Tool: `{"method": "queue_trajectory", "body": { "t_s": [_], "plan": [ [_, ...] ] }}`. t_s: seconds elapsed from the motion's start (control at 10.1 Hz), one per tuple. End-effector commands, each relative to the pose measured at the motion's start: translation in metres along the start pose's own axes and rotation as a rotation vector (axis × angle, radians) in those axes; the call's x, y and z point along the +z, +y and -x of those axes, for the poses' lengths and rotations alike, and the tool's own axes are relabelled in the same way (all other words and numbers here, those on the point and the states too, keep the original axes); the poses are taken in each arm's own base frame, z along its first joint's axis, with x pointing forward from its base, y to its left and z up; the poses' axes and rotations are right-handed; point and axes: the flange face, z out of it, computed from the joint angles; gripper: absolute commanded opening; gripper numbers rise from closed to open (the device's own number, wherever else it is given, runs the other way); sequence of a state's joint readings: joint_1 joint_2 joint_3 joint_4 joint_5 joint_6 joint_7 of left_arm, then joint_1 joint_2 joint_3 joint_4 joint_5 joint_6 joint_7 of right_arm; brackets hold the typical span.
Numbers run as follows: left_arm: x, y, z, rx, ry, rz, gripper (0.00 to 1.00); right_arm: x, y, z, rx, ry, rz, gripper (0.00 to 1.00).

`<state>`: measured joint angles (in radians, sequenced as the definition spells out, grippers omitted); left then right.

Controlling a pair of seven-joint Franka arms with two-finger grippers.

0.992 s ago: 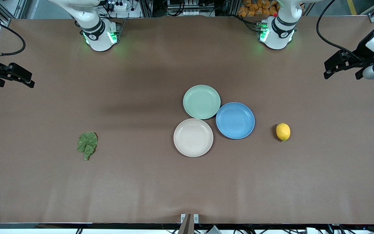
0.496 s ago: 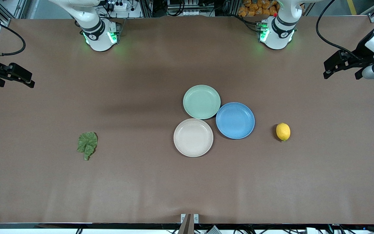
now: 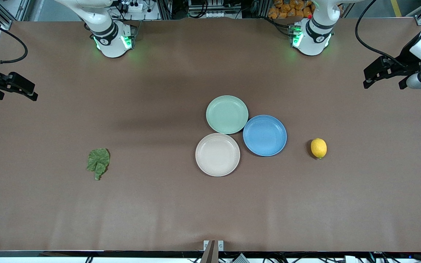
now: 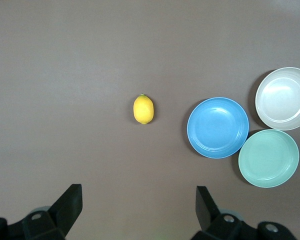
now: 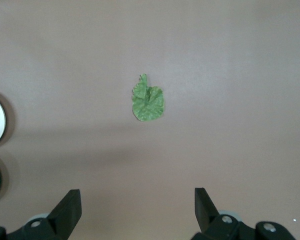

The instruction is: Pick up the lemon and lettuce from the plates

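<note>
The lemon [image 3: 318, 148] lies on the bare table toward the left arm's end, beside the blue plate. The lettuce [image 3: 98, 163] lies flat on the table toward the right arm's end. The mint plate [image 3: 227, 114] and the cream plate [image 3: 217, 154] sit empty at mid-table, touching. My left gripper [image 3: 384, 84] hangs open and empty high over the table's end; its wrist view shows the lemon [image 4: 143, 109] well clear of the gripper [image 4: 139, 200]. My right gripper [image 3: 15, 95] is open and empty over the other end, and the lettuce [image 5: 148, 100] lies apart from it [image 5: 138, 202].
An empty blue plate [image 3: 265, 135] lies close to both task plates, between them and the lemon. It shows in the left wrist view [image 4: 218, 127] with the cream plate [image 4: 284, 98] and mint plate [image 4: 269, 158]. The arm bases stand along the table's edge farthest from the camera.
Both grippers have shifted very slightly. The lemon, lettuce and plates have not moved.
</note>
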<state>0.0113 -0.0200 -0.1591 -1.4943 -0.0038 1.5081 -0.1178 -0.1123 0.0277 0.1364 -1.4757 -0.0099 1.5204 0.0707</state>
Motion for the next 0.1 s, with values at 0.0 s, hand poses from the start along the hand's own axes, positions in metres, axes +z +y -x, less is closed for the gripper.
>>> {"method": "queue_trajectory", "body": {
  "t_s": [0.0],
  "plan": [
    [-0.0046,-0.0038,-0.0003,0.018,-0.006,-0.013,1.00,-0.0026,-0.0025,-0.0017,-0.006,0.015,-0.022,1.00]
  ]
}}
